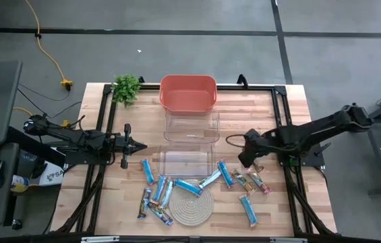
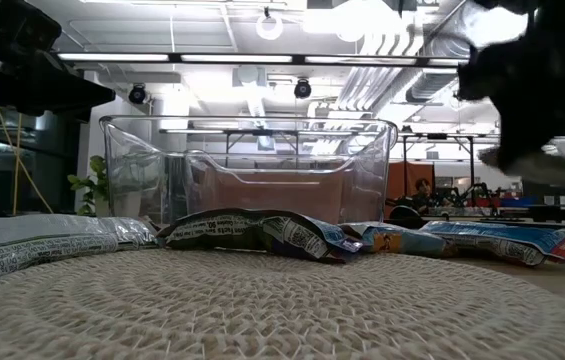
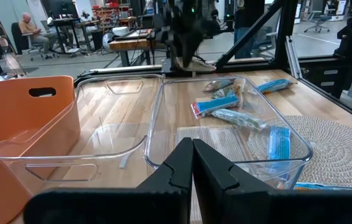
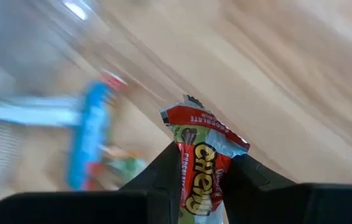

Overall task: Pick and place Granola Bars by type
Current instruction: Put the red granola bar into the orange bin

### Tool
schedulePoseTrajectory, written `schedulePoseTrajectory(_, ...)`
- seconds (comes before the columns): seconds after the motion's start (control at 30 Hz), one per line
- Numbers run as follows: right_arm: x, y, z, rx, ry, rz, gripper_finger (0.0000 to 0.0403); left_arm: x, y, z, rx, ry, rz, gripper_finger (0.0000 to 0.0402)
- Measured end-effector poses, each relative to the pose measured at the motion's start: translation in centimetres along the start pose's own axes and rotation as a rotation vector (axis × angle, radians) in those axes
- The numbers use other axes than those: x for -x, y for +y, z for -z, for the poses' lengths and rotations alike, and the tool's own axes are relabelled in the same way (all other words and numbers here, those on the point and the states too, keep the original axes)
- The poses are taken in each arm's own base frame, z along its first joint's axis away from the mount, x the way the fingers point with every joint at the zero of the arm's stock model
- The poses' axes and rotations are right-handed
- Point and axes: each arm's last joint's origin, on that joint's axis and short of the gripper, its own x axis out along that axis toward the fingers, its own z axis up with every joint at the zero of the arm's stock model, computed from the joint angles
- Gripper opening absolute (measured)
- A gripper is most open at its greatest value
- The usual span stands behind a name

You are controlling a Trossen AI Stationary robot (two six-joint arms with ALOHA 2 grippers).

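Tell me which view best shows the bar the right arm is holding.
Right wrist view: the red-and-green bar sits clamped between the right gripper's fingers, wrapper legible. In the high view the arm hides it; the low view shows only a blurred pale shape; the left wrist view shows nothing distinct.

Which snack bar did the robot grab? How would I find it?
Look on the right side of the wooden table, where the right gripper hangs above some scattered bars. Pinched between its fingers is one granola bar. It is the only bar off the table, and its wrapper is red, green and yellow, not light blue.
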Motion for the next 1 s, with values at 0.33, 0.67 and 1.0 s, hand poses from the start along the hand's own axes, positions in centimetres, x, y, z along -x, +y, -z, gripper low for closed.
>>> schedulePoseTrajectory(0.33, 5.2, 1.5, -2.6, 0.028, -0.496, -0.379, 0.0074, 0.0, 0.0, 0.0, 0.000, 0.000, 0.000, 0.0007)
schedulePoseTrajectory(0.67, 8.6, 3.1, -4.2, 0.115, -0.822, -0.591, 0.0074, 0.0, 0.0, 0.0, 0.000, -0.001, 0.000, 0.0007)
schedulePoseTrajectory(1.0, 14.8, 4.6, -6.2, 0.273, -1.102, -0.670, 0.0074, 0.0, 0.0, 0.0, 0.000, 0.000, 0.000, 0.0007)
